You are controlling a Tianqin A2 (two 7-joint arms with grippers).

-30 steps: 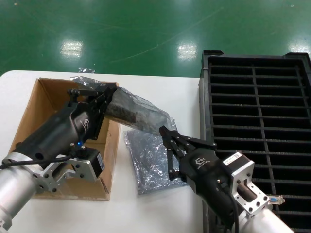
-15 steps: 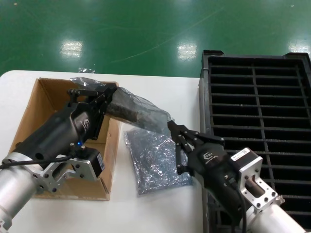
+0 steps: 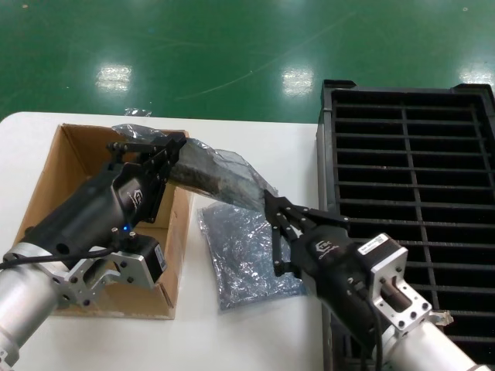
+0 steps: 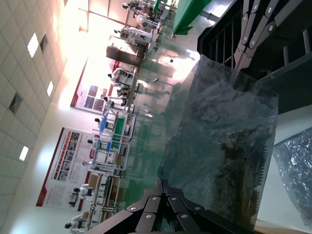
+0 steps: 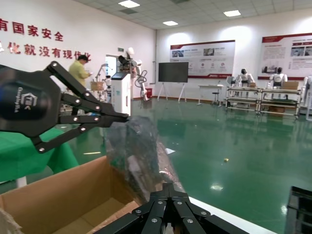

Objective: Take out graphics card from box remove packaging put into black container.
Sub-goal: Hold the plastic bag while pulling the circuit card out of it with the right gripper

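The packaging [image 3: 228, 178], a crinkly grey bag, hangs slanted in the air between my two grippers over the box's right wall. The graphics card [image 3: 197, 171] shows as a dark board inside it. My left gripper [image 3: 179, 141] is shut on the bag's upper end above the box [image 3: 46, 185]. At the bag's lower end, my right gripper [image 3: 268, 198] is shut on the edge. In the left wrist view the jaws [image 4: 168, 183] pinch the bag [image 4: 219, 141]. The right wrist view shows closed fingers [image 5: 170, 185] at the bag [image 5: 136, 151]. The black container [image 3: 410, 154] stands at the right.
A second, flat silver bag [image 3: 240, 255] lies on the white table between the box and the black container, below the held bag. The brown box's open interior [image 5: 63, 200] sits under my left arm. More crinkled plastic [image 3: 135, 113] lies behind the box.
My right gripper is still at the lower end of the bag. The left arm and the bag's upper end have stayed put.
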